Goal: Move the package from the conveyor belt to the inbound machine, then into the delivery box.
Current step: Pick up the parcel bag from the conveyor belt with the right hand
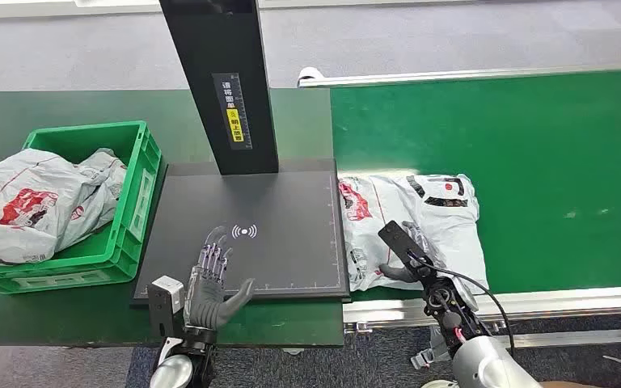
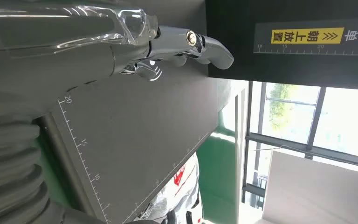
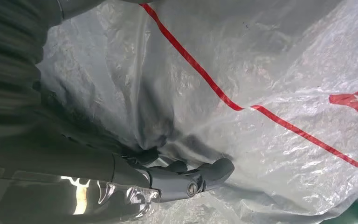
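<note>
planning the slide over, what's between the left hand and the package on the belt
In the head view, just the bare black scanner plate separates the left hand from the package, which lies beside the plate's edge on the green belt.

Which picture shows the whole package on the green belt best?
The head view: the package lies whole on the conveyor belt, right hand on it. The right wrist view shows crinkled plastic close up; the left wrist view shows an edge.

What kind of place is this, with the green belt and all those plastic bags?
Probably a parcel-sorting or logistics station, maybe a demo one. A grey mailing package lies on a green conveyor belt, beside a black scanning platform with ruler markings, and a green crate already holds similar packages.
</note>
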Available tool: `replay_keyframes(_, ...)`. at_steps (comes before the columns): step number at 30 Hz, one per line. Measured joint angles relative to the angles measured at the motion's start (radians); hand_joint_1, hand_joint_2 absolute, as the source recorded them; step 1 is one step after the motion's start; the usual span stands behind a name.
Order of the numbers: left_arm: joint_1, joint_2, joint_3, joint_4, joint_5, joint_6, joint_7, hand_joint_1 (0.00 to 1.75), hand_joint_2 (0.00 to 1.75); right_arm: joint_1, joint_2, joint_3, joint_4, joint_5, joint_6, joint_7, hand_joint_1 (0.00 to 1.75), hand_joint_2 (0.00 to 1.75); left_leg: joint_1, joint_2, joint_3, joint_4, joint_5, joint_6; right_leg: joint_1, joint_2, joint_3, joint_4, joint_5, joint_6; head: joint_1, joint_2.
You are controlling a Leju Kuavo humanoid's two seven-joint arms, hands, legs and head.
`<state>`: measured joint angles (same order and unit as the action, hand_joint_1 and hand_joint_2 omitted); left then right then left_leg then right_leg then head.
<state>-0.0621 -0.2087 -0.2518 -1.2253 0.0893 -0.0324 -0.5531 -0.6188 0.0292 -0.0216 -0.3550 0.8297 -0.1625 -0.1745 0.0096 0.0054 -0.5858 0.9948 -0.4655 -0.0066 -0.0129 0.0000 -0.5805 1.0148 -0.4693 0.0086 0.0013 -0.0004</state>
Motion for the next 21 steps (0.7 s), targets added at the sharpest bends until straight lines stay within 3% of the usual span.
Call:
replay_keyframes(1,0.0,0.0,-0.001,0.0,0.001,0.001,0.0,0.0,1.75,-0.002,0.0,0.0,0.002,0.001,0.003,0.003,1.09,1.75,0.0,0.0,0.0,0.0,0.0,0.0,0.0,0.0,0.0,0.0,0.0,0.0,0.0,0.0)
replay_keyframes(2,-0.001,0.0,-0.002,0.0,0.002,0.001,0.0,0.0,1.75,-0.003,0.0,0.0,0.005,0.002,0.006,0.005,1.26,1.75,0.0,0.0,0.0,0.0,0.0,0.0,0.0,0.0,0.0,0.0,0.0,0.0,0.0,0.0)
replay_keyframes(3,-0.002,0.001,-0.003,0.001,0.004,0.002,0.0,0.0,1.75,-0.007,0.0,0.0,0.01,0.004,0.013,0.009,1.69,1.75,0.0,0.0,0.001,0.0,0.0,0.0,0.0,0.0,0.001,0.0,0.0,0.0,0.0,0.0)
replay_keyframes(4,-0.003,0.002,-0.004,0.001,0.004,0.003,-0.001,0.0,1.75,-0.009,0.0,0.0,0.014,0.006,0.017,0.012,1.75,1.75,0.0,0.0,0.001,0.0,0.0,0.0,0.0,0.0,0.001,0.0,0.0,0.0,0.0,0.0)
replay_keyframes(18,-0.009,0.011,-0.011,0.008,0.02,0.025,-0.008,0.0,1.75,-0.023,-0.001,-0.02,0.032,-0.001,-0.014,-0.066,1.75,1.75,0.0,0.0,0.002,0.0,0.0,0.0,0.0,0.0,0.002,0.0,0.0,0.0,0.0,0.0)
replay_keyframes(21,-0.008,0.012,-0.01,0.006,0.021,0.032,-0.008,0.0,1.75,-0.015,0.001,-0.04,0.031,-0.047,-0.027,-0.123,1.75,1.75,0.0,0.0,0.002,0.0,0.0,0.0,0.0,0.0,0.002,0.0,0.0,0.0,0.0,0.0)
